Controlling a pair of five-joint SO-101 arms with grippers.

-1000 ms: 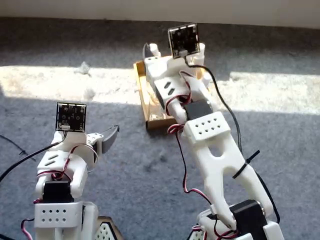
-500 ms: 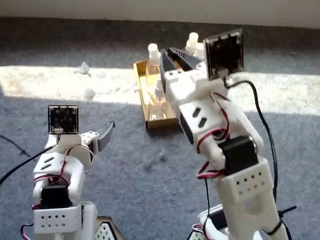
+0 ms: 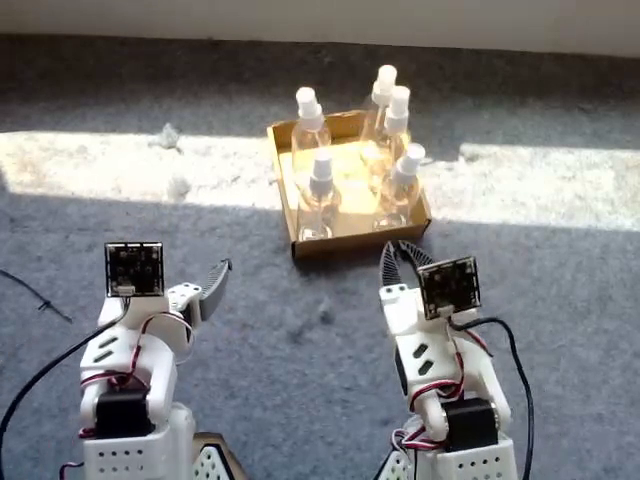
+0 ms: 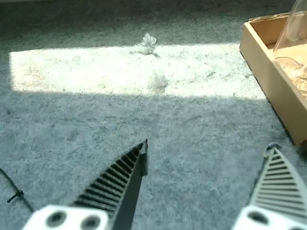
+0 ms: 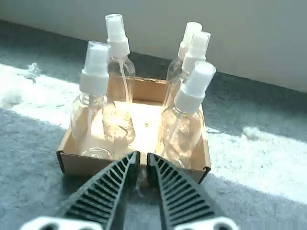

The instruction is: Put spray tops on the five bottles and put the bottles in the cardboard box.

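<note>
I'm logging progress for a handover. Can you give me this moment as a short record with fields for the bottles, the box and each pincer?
Bottles: five clear bottles, each with a white spray top, all standing inside the box
Cardboard box: open-topped, on the grey carpet
Left pincer: open, empty, over the carpet, apart from the box
Right pincer: narrowly open, empty, just in front of the box's near wall
Task state: looks complete
</note>
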